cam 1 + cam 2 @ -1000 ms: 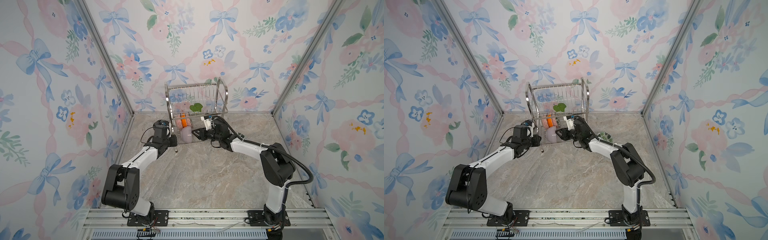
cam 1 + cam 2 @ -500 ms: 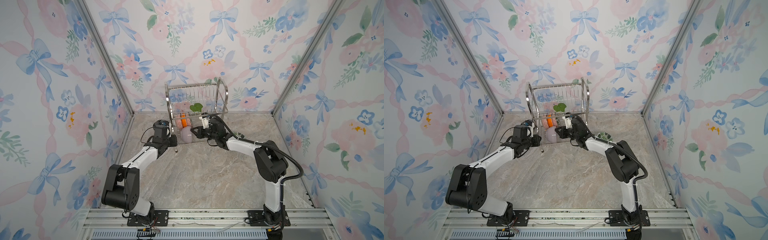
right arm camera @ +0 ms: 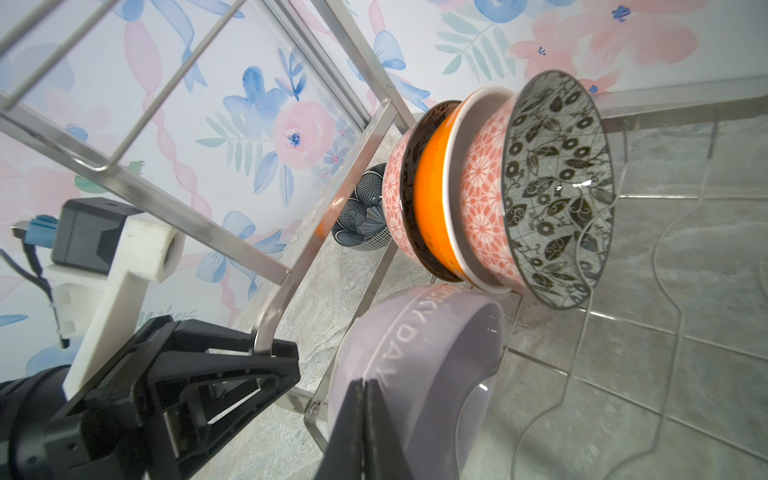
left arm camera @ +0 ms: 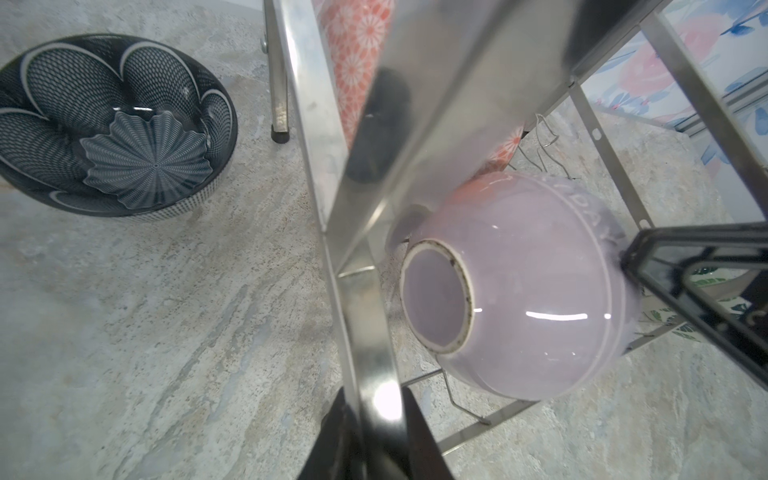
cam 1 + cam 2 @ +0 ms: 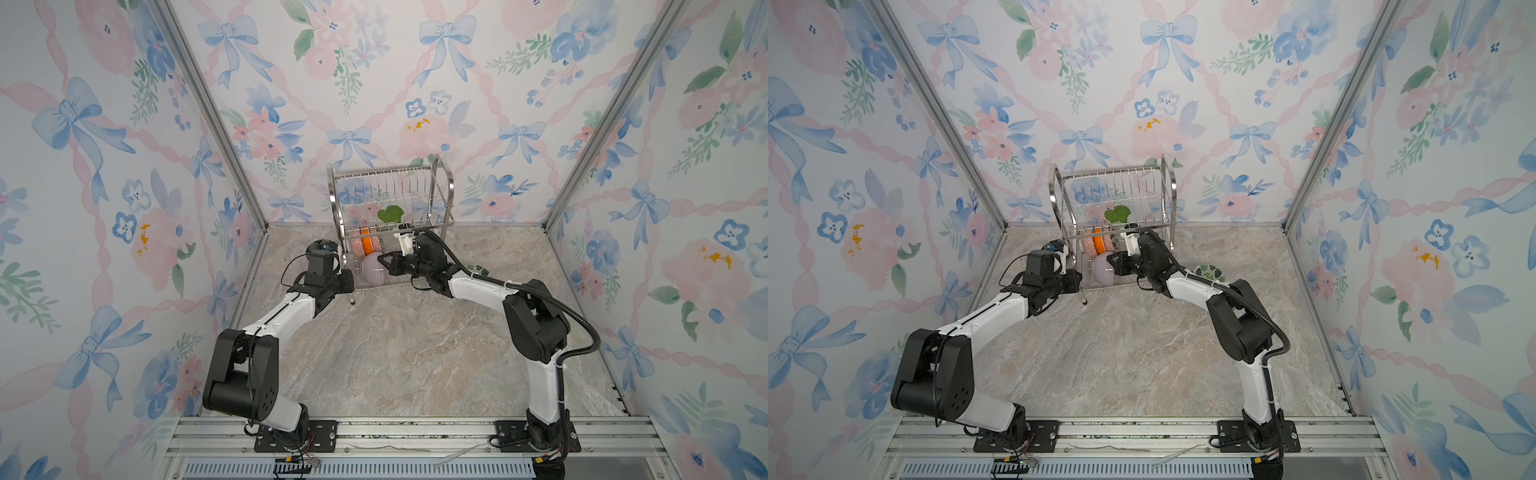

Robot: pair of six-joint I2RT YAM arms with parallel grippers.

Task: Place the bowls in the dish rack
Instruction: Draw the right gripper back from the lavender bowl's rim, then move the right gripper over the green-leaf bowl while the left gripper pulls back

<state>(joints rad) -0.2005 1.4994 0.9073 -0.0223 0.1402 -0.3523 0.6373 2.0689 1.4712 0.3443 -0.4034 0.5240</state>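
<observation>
Ceramic bowls number six, with one dish rack [image 5: 382,185] and two hands. Four bowls are in the rack's lower tier. Three stand on edge, nested close together: a pink-outside bowl [image 3: 395,208] with a dark rim, an orange-outside bowl [image 3: 432,199] with a white rim, and a second pink-outside bowl [image 3: 557,187] showing a black-and-white floral inside. The lavender bowl [image 5: 372,270] lies tipped on its side just in front of them. Its unglazed foot ring faces the left side frame, and raised letters run along its rim.

Two bowls sit upright on the table [image 5: 395,353]. The dark blue bowl [image 4: 112,124] is just beside the rack's left rear leg, and the green-leaf bowl [image 5: 1210,272] is at the rack's right, partly hidden behind the right arm.

The left hand [image 3: 266,361] is clenched around the curved steel tube at the rack's front left corner. The right hand [image 5: 383,261] is pinched fully together with nothing between its fingers, its tip against the lavender bowl's rim.

The rack stands at the rear of the table, close to the back wall, with a green leaf-shaped piece [image 5: 390,215] on it. A wide stretch of marbled table lies bare in front of it, between the two arms.
</observation>
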